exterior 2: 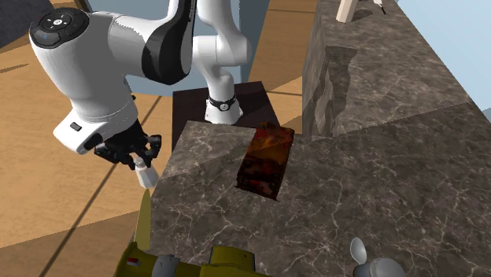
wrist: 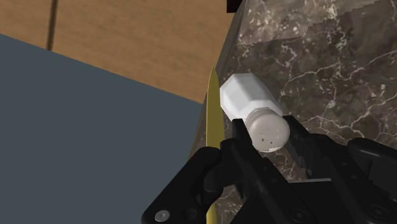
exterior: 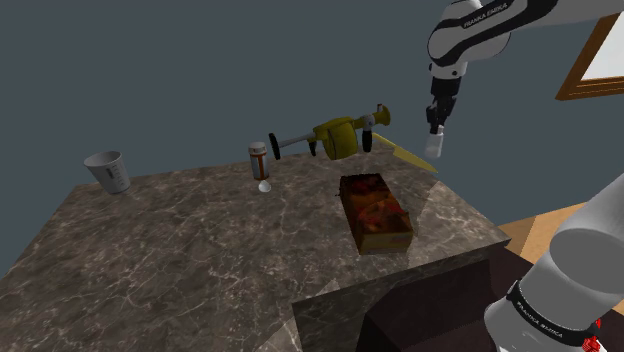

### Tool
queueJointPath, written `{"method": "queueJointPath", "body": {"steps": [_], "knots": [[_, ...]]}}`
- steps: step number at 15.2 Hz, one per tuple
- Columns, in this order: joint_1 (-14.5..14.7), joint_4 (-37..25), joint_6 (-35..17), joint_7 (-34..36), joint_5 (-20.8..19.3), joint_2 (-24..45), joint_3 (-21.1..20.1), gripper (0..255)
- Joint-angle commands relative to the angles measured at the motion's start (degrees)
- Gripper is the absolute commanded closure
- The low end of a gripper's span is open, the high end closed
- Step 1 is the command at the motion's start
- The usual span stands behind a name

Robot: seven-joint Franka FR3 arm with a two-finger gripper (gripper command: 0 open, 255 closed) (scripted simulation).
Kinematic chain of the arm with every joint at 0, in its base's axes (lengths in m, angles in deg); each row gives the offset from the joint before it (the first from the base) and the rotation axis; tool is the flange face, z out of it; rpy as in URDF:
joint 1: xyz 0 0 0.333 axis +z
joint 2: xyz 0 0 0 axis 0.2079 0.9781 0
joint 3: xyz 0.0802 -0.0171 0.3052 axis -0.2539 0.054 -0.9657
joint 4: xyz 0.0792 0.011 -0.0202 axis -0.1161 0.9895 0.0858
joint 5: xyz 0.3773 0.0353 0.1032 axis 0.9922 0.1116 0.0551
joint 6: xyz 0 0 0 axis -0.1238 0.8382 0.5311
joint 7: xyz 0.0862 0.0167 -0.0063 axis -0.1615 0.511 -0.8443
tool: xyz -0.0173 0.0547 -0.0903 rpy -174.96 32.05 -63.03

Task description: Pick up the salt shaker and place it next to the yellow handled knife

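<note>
My black gripper [exterior: 436, 128] hangs in the air above the marble table's [exterior: 200, 240] far right corner, shut on a white salt shaker [exterior: 433, 147]. In the wrist view the shaker [wrist: 250, 105] lies clasped at its perforated cap between the fingers [wrist: 239, 132] of the gripper [wrist: 267, 137]. Just below and beside it, a yellow knife blade [wrist: 213, 118] juts past the table's edge. The knife [exterior: 408, 155] lies at the corner next to a bulky yellow tool [exterior: 338, 137]. In the second exterior view the gripper [exterior 2: 140, 160] holds the shaker [exterior 2: 145, 175] above the blade [exterior 2: 144, 220].
A brown box with reddish contents [exterior: 377, 212] lies on the table near the right edge. At the back stand an orange pill bottle [exterior: 258, 158], a spoon and a white cup [exterior: 107, 171]. Wooden floor [exterior 2: 71, 212] lies beyond the table's edge.
</note>
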Motion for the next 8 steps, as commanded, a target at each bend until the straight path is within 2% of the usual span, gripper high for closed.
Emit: {"method": "queueJointPath", "body": {"steps": [1, 8], "knots": [[0.0, 1.3, -1.6, 0.2, 0.0, 0.3, 0.0, 255], [-0.1, 4.6, -7.1, 0.3, 0.2, 2.5, 0.3, 255]]}}
